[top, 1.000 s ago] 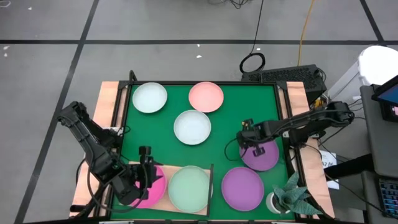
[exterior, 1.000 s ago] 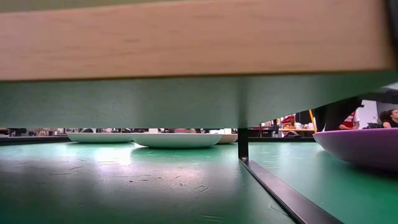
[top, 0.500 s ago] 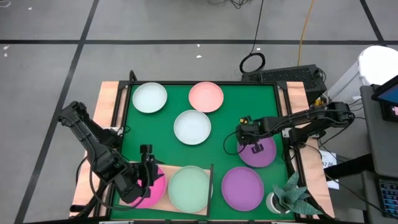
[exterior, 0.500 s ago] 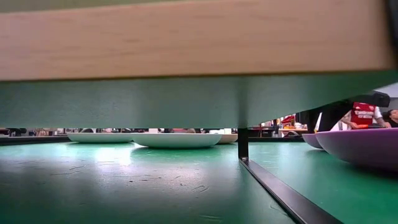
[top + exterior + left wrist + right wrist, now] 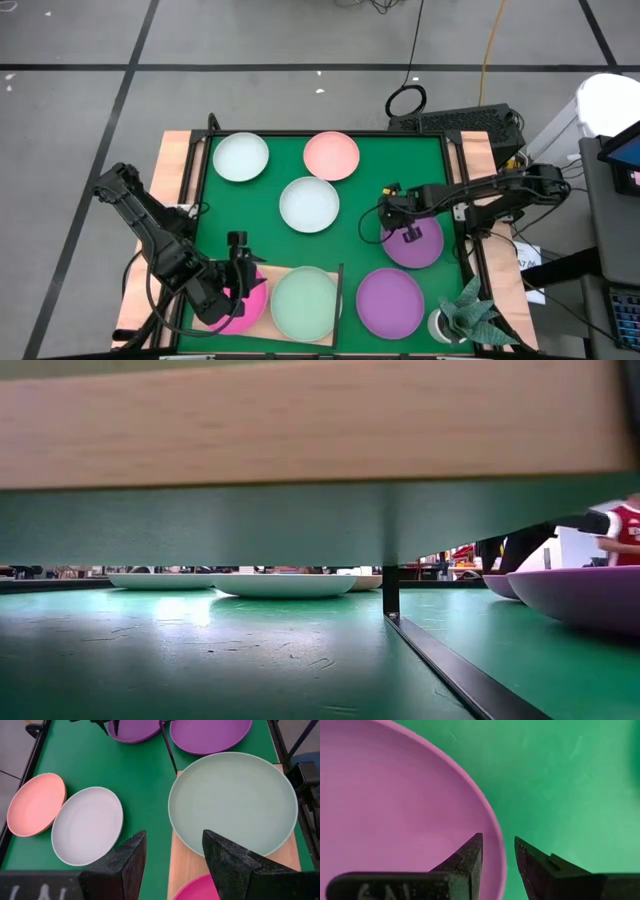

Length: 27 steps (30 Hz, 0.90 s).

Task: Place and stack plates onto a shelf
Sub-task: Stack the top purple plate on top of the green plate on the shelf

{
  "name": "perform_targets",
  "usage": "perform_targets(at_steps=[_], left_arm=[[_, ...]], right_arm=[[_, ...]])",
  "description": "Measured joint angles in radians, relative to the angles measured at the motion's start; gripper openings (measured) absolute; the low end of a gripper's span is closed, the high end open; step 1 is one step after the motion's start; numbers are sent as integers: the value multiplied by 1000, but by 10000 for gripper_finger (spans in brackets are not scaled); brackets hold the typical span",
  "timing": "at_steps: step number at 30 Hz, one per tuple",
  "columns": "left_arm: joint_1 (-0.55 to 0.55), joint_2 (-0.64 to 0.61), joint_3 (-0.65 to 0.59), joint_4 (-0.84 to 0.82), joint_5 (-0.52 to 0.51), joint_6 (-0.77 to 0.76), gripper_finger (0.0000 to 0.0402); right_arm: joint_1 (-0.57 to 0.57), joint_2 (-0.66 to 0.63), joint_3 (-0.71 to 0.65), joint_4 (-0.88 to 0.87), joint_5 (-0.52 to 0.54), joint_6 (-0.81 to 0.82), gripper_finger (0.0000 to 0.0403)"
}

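Observation:
My right gripper (image 5: 399, 224) stands at the left rim of a purple plate (image 5: 420, 243) on the green mat and is part open around that rim. A second purple plate (image 5: 390, 301) lies nearer. My left gripper (image 5: 238, 268) is open and hovers over the magenta plate (image 5: 243, 305). That plate lies flat on the light-wood shelf (image 5: 184, 865) beside the pale green plate (image 5: 304, 303). The white plate (image 5: 309, 203), mint plate (image 5: 241, 157) and salmon plate (image 5: 331, 155) lie flat farther back on the mat. My right gripper straddles the purple plate's left rim (image 5: 499, 851) without gripping it. One finger (image 5: 470, 855) is inside the plate and the other finger (image 5: 532, 862) is outside it, and they come from above. In the low view the plate's edge (image 5: 498, 585) shows behind the nearer purple plate.
A thin dark upright piece (image 5: 341, 290) bounds the shelf on its right, between the pale green plate and the near purple plate. A potted plant (image 5: 462, 318) stands at the near right corner. Bare green mat (image 5: 360, 205) lies between the white plate and my right gripper.
My right gripper has moved a little toward the table's far left, and the purple plate has shifted with it. The plate's edge now shows in the low view beside the nearer purple plate, where it did not show a second ago.

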State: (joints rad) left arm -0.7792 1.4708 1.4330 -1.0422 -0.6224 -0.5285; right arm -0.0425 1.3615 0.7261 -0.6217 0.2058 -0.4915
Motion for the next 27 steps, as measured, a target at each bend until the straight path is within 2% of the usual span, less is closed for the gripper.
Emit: perform_targets(at_steps=[10, 19, 24, 27], left_arm=[[0, 0, 0, 0, 0, 0, 200], [0, 0, 0, -1, 0, 2, 200], [0, 0, 0, -1, 0, 2, 200], [0, 0, 0, -1, 0, 4, 200]], right_arm=[[-94, 17, 0, -25, -80, -108, 91], [-115, 41, 5, -26, -159, -161, 12], [-113, 26, 8, -16, -159, -159, 8], [-110, 19, 56, -81, -163, -123, 3]])
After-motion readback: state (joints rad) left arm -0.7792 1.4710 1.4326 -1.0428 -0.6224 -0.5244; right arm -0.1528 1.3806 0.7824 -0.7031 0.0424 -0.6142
